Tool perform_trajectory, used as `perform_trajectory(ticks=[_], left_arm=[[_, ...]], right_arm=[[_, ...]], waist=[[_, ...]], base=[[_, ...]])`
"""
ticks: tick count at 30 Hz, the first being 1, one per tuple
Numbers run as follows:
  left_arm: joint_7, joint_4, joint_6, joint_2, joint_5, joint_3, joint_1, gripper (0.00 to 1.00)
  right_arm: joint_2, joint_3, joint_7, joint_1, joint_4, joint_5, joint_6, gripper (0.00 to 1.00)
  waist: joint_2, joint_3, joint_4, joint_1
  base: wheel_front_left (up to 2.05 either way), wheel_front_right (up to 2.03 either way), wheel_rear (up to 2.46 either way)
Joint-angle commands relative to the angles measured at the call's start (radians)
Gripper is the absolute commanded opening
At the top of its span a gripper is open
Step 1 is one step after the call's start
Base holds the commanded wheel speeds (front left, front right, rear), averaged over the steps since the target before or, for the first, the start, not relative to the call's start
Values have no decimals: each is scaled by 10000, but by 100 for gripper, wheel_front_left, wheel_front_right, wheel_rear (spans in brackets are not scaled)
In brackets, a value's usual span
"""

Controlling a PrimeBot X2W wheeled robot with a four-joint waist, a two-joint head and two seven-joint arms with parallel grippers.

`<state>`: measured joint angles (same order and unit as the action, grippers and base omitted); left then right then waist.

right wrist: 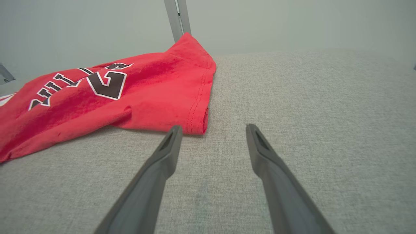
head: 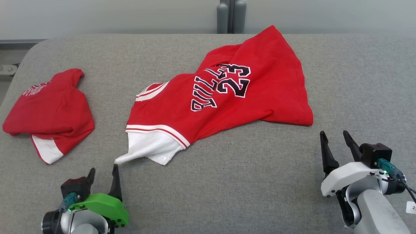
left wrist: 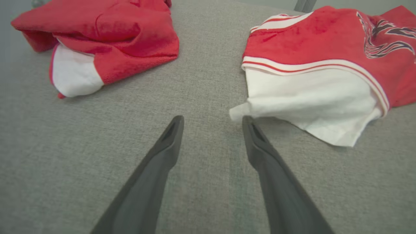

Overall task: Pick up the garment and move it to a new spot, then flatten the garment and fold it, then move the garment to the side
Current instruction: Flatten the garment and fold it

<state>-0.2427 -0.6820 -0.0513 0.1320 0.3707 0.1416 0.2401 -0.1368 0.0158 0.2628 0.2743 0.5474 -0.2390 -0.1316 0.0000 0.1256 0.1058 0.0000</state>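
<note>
Crumpled red shirt (head: pixel 48 110) far left on grey table (head: pixel 227 188). Left gripper (head: pixel 103 169) fingers spread, holding nothing, tip just beside white sleeve (head: pixel 152 148) of jersey (head: pixel 234 97). Jersey lies rumpled mid-table. Right gripper (head: pixel 334 133) fingers spread, holding nothing, near jersey's hem corner.

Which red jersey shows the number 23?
The spread-out jersey in the middle, with 23 beside its lettering. The bunched jersey at the left shows some lettering but no number.
</note>
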Motion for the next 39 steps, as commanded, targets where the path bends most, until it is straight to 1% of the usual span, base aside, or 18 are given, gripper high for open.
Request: perform_trajectory(ticks=[1, 2, 3, 5, 10, 14, 18, 23, 24, 26, 27, 28, 29, 30, 34, 39], left_arm=[[-91, 4, 121, 10, -86, -23, 161, 100], [-153, -51, 332, -53, -179, -79, 187, 100], [-171, -75, 446, -99, -322, -51, 178, 100], [-234, 10, 539, -173, -541, 55, 120, 100], [-221, 1114, 213, -516, -1232, 513, -341, 100], [-214, 1604, -11, -702, -1579, 914, -534, 100], [-215, 1525, -62, -763, -1673, 1210, -549, 100], [-216, 873, 98, -795, -1725, 1339, -135, 100], [-216, 734, 90, -795, -1748, 1322, -60, 94], [-215, 452, 101, -796, -1793, 1265, 71, 97], [-216, 313, 126, -795, -1810, 1230, 121, 94], [-216, 205, 121, -797, -1826, 1213, 197, 84], [-215, -22, 90, -798, -1844, 1201, 243, 43], [-215, -267, 102, -795, -1855, 1181, 280, 0], [-204, -728, 81, -807, -1805, 1175, 473, 0], [-206, -602, -27, -811, -1734, 1365, 365, 0]], right_arm=[[9, 6, 27, -74, 18, 14, 18, 100], [18, 10, 27, -78, 28, 17, 18, 100], [24, 18, 27, -81, 32, 21, 18, 100], [40, 34, 27, -77, 52, 18, 18, 100], [21, 61, 26, -32, 77, -25, 18, 100], [16, 157, 26, 86, 71, -55, 18, 100], [-59, 222, 26, 205, 66, -78, 16, 100], [-166, 242, 26, 336, 39, -111, 18, 100], [-170, 243, 26, 358, 20, -124, 18, 100], [-203, 235, 27, 389, -15, -110, 18, 100], [-216, 239, 26, 394, -24, -131, 18, 100], [-229, 243, 27, 403, -38, -142, 18, 100], [-234, 239, 27, 414, -47, -143, 18, 100], [-242, 225, 26, 411, -53, -152, 18, 100], [-262, 131, 27, 331, -79, -147, 18, 100], [-191, 78, 26, 141, 18, -161, 18, 100]], waist=[[0, 1, 11, 0], [0, 7, 17, 0], [0, 17, 20, 0], [0, 19, 17, 0], [0, 40, -26, 0], [0, 110, -209, 0], [0, 267, -490, 0], [0, 469, -956, 0], [0, 504, -1036, 0], [0, 568, -1163, 0], [0, 588, -1216, 0], [0, 612, -1258, 0], [0, 626, -1290, 0], [0, 634, -1313, 0], [0, 611, -1279, 0], [0, 355, -967, 0]], base=[[0, 0, 0], [0, 0, 0], [0, 0, 0], [0, 0, 0], [0, 0, 0], [0, 0, 0], [0, 0, 0], [0, 0, 0], [0, 0, 0], [0, 0, 0], [0, 0, 0], [0, 0, 0], [0, 0, 0], [0, 0, 0], [0, 0, 0], [0, 0, 0]])
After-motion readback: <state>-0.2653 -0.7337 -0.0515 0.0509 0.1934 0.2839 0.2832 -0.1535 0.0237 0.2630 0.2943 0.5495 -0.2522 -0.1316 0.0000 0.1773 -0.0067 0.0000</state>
